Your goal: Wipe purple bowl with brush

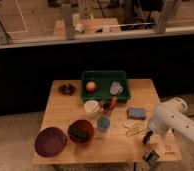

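The wooden table (65, 112) carries all items. A white robot arm (171, 119) reaches in over its right front corner. A green tray (104, 76) sits at the table's back centre.

The purple bowl (50, 141) stands upright at the front left corner, just beside a red-brown bowl (81, 131). It looks rigid, stable and unlikely to shift under light wiping.

The brush (150, 154) lies flat at the right front corner, well apart from the purple bowl. Its long axis runs roughly front to back, and the pale head appears to point toward the front edge.

Judgement: the brush is light and stiff, and its slim handle is apt to roll. Grasp it mid-handle, across the axis.

The pincer (147, 138) hangs just above the brush, jaws apart and holding nothing.
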You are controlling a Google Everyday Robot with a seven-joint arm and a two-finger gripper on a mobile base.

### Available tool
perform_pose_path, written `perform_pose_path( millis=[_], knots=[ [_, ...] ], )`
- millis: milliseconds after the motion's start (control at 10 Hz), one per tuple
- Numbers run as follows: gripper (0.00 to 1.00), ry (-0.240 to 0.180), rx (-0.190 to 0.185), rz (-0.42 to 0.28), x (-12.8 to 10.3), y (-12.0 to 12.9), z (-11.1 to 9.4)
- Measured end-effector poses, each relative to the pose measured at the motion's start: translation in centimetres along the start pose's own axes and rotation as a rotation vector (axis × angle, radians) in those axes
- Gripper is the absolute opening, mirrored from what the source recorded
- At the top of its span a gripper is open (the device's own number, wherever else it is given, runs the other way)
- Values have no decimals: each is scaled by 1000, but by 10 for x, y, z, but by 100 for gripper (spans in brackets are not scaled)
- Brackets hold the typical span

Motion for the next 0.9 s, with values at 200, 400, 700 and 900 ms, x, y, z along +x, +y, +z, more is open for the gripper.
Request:
perform_pose_path(
  millis=[200,400,700,900],
  knots=[
    [80,-20,1,-48,-3,-1,5],
    [80,-38,-2,-81,-13,-3,11],
    [72,-50,-13,-97,-20,-9,21],
    [51,-57,-20,-86,-23,-12,27]
  ],
)
